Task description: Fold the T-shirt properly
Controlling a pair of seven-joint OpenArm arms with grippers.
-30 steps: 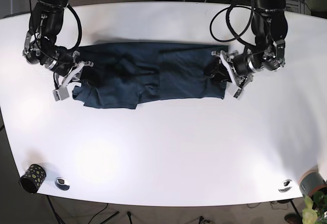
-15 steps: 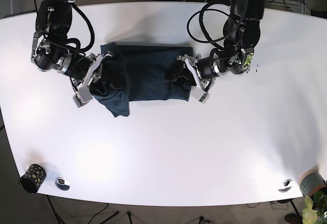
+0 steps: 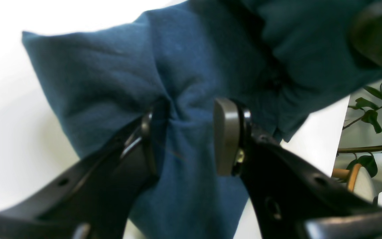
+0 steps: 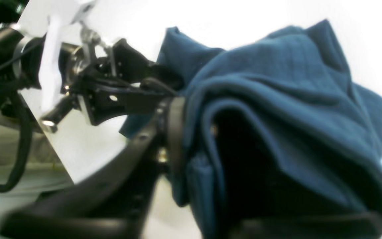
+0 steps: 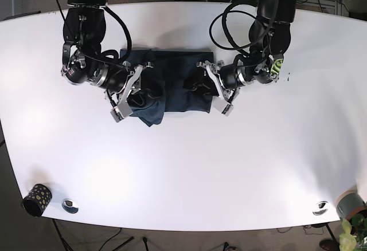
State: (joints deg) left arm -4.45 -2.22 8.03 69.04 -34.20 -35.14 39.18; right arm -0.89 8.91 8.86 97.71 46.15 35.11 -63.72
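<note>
The dark blue cotton T-shirt [image 5: 172,85] lies bunched near the rear centre of the white rectangular surface [image 5: 189,171], gathered between both arms.

Left tool [image 3: 187,132]: the wrist view shows a pleat of fabric puckered between the fingers [image 3: 225,136], but they stand apart, pressing on the shirt without pinching it. In the base view this tool [image 5: 213,90] sits at the shirt's right end.

Right tool [image 5: 129,93]: at the shirt's left end, wrapped in cloth. Its wrist view shows fabric draped over one finger [image 4: 174,132]; the opposing finger is hidden, so its closure cannot be confirmed.

Judged step: folding the left end inward toward the middle.

Procedure for a clean result:
1. Hold the left end level so the carried layers stay parallel to the surface.
2. Lay that end down flat; avoid dropping it in a heap, as the left end already hangs in a loose lump [image 5: 150,113].
3. Release only once the fabric rests on the lower layer.
4. Withdraw outward and low to avoid dragging the fold open.
</note>
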